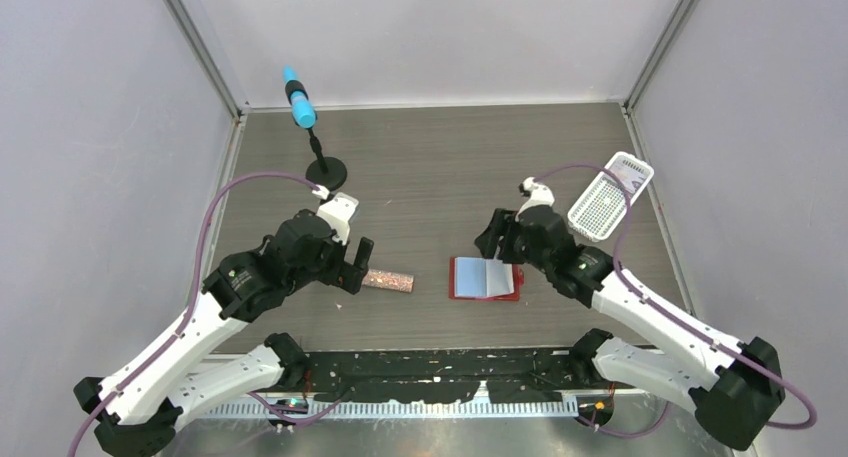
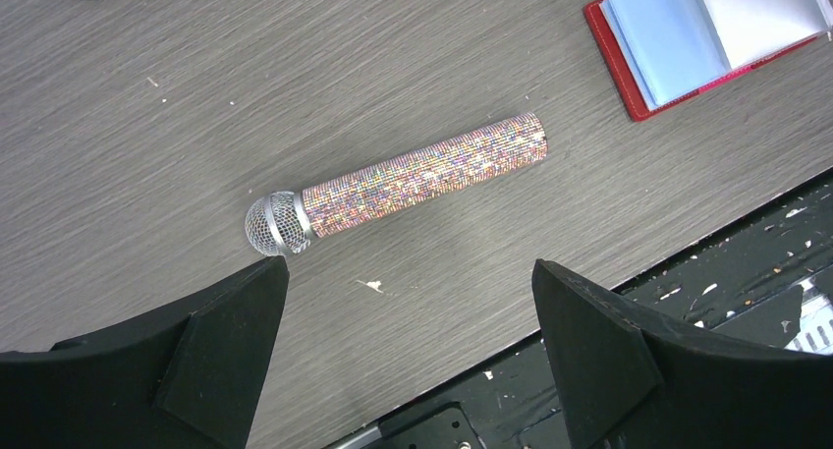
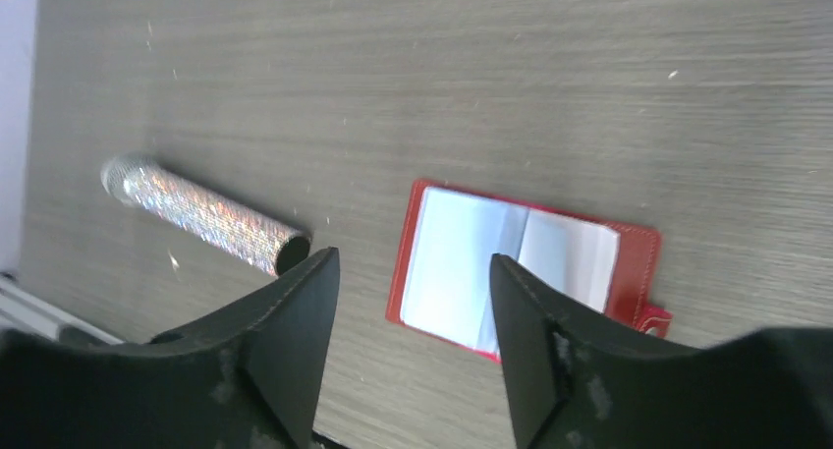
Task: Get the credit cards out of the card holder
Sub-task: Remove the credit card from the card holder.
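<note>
The red card holder (image 1: 485,278) lies open on the table, light blue pockets up. It also shows in the right wrist view (image 3: 511,267) and at the upper right of the left wrist view (image 2: 702,31). I cannot tell separate credit cards from the pale pages inside. My right gripper (image 1: 495,241) (image 3: 413,262) is open and empty, just above and behind the holder. My left gripper (image 1: 356,265) (image 2: 409,270) is open and empty, left of the holder, over the head end of a glittery microphone.
The glittery pink-brown microphone (image 1: 390,280) (image 2: 422,174) (image 3: 201,213) lies between the left gripper and the holder. A white perforated basket (image 1: 610,195) with a pale card-like item stands at the right. A blue microphone on a black stand (image 1: 300,105) stands at the back left.
</note>
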{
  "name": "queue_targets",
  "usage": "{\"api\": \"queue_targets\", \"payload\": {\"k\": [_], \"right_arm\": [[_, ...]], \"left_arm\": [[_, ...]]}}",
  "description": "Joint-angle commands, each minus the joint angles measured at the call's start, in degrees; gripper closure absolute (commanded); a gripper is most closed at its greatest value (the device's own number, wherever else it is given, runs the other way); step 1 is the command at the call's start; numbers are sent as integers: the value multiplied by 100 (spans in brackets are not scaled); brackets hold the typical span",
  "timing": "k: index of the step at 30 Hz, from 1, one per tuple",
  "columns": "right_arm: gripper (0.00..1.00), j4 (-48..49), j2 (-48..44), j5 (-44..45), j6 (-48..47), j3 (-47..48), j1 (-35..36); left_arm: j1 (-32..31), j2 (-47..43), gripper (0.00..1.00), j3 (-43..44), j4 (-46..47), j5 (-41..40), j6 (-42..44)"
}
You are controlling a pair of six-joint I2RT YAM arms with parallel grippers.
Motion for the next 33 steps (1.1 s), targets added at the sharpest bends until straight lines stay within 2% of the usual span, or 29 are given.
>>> {"api": "queue_targets", "payload": {"k": [1, 6, 17, 23, 33], "right_arm": [[32, -4, 309, 798, 343, 33, 797], [28, 88, 1146, 1397, 593, 262, 1556], [28, -531, 3087, 2162, 861, 1184, 2277], [29, -647, 3380, 2301, 964, 1211, 2348], [35, -505, 3244, 2286, 1003, 865, 2343]], "left_arm": [[-10, -96, 0, 1, 236, -72, 69], [-11, -155, 0, -28, 271, -112, 81], [-8, -152, 0, -30, 268, -94, 91], [-8, -164, 0, -37, 283, -80, 90], [-8, -139, 0, -39, 290, -74, 96]]}}
